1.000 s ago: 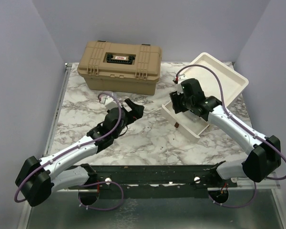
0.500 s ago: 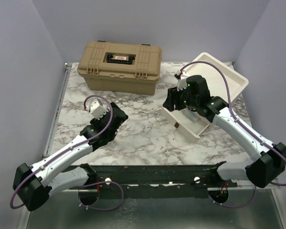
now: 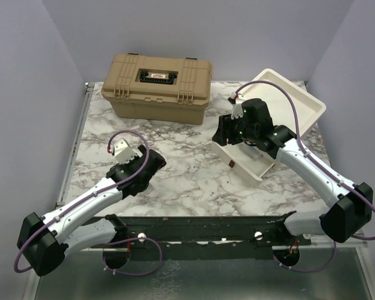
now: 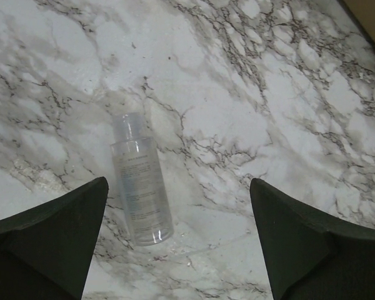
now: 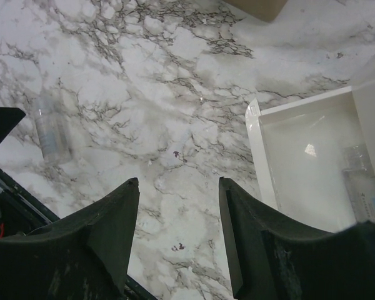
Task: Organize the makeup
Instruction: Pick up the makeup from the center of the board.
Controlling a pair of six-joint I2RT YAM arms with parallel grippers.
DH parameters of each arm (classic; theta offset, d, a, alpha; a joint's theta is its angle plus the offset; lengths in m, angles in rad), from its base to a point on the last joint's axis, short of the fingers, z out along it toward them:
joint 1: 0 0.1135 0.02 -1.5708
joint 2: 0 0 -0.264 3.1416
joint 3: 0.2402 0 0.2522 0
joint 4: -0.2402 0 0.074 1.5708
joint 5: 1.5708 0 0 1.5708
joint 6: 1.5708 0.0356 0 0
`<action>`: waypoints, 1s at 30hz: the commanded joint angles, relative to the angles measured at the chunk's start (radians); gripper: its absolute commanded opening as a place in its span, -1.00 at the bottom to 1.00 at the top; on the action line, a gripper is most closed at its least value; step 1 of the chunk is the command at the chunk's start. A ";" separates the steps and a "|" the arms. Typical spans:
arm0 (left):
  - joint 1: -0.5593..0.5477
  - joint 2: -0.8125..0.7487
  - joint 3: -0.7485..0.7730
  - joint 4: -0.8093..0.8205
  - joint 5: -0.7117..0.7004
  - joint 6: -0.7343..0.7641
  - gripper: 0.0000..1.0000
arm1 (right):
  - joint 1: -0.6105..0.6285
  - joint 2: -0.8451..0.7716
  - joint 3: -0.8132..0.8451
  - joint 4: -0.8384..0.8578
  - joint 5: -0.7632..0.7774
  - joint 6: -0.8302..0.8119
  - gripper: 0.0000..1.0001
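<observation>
Half straddling the clear bottle (image 4: 140, 194) on the table (image 4: 269, 94) with the empty, gaping left pincer (image 4: 178, 182). Holding the right pincer (image 5: 178, 182) open too. Likely risking rolling it away by closing off-centre.

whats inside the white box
One clear bottle lies in the white box beside a side wall; the floor that shows is otherwise bare. Its near end is hidden behind the right gripper.

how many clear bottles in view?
2 clear bottles: one on the marble table under the open left gripper, one inside the white tray by the right gripper. More may be hidden.
</observation>
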 commanded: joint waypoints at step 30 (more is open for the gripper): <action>0.157 0.034 -0.273 0.292 0.217 0.080 0.34 | 0.004 0.041 0.025 -0.040 0.000 0.064 0.20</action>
